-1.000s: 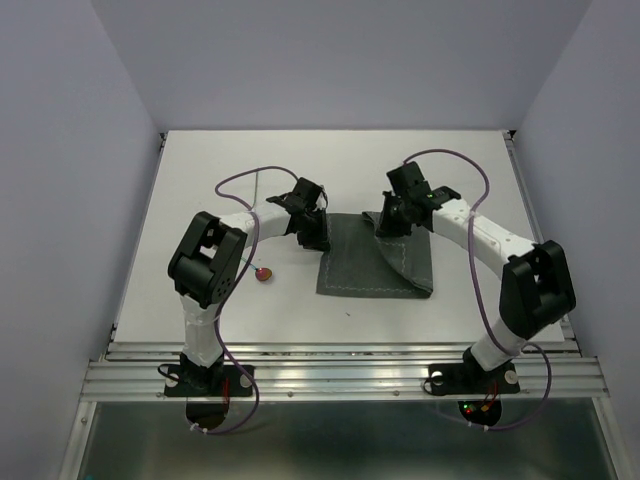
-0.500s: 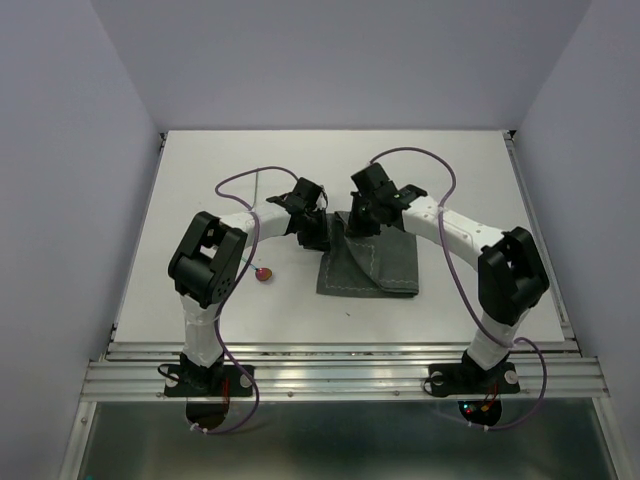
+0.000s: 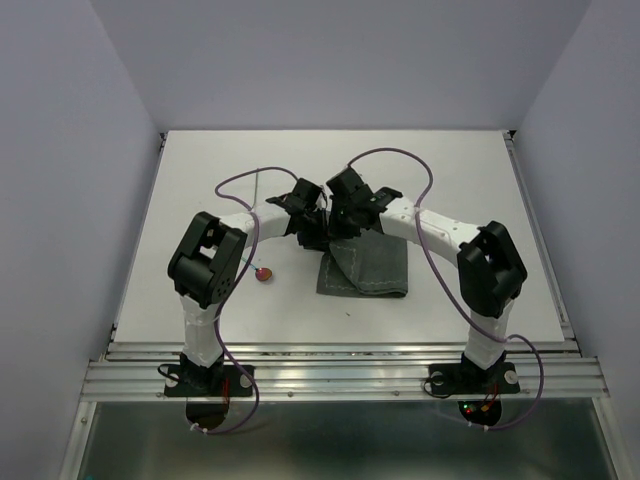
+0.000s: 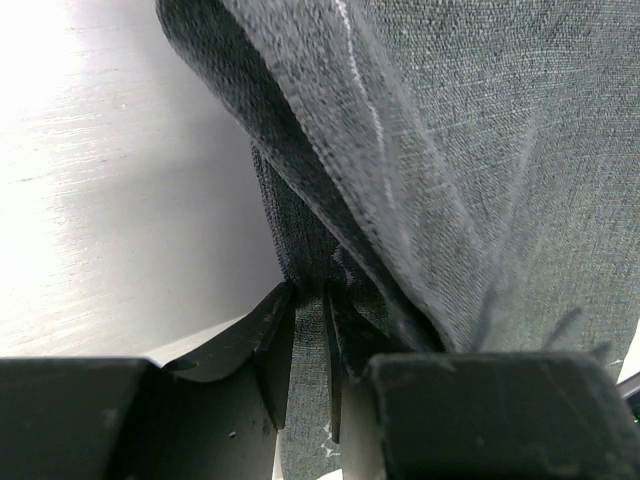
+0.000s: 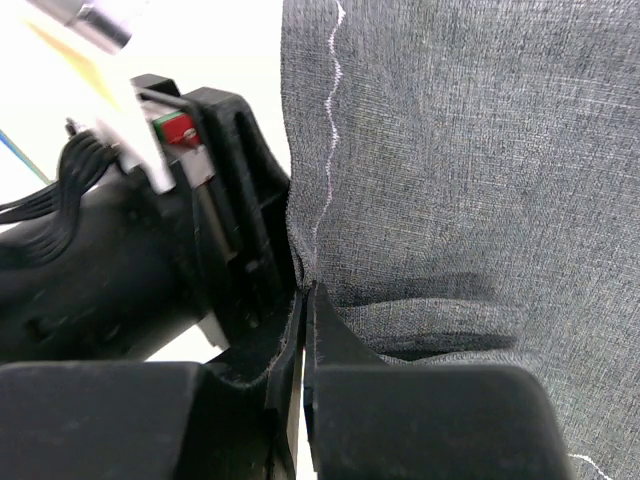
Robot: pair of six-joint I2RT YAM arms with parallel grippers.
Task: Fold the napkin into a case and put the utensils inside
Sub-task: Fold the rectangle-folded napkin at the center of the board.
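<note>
Swinging farther left than before, the right gripper (image 3: 345,218) is pinching the napkin (image 3: 378,268) beside the left gripper (image 3: 318,236), which is also clamping it.

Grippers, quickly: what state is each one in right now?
Left gripper: closed, pinching a fold of the napkin.
Right gripper: closed on the napkin's edge.

You see the left end effector (image 4: 312,310) at the bottom edge, its dark fingers (image 4: 262,335) pinched on a bunched fold of the napkin (image 4: 450,150). Another layer of the grey cloth drapes across from upper left to lower right, a pale stitched seam (image 4: 365,100) running along it. The white surface (image 4: 120,200) shows left of the cloth.
</note>
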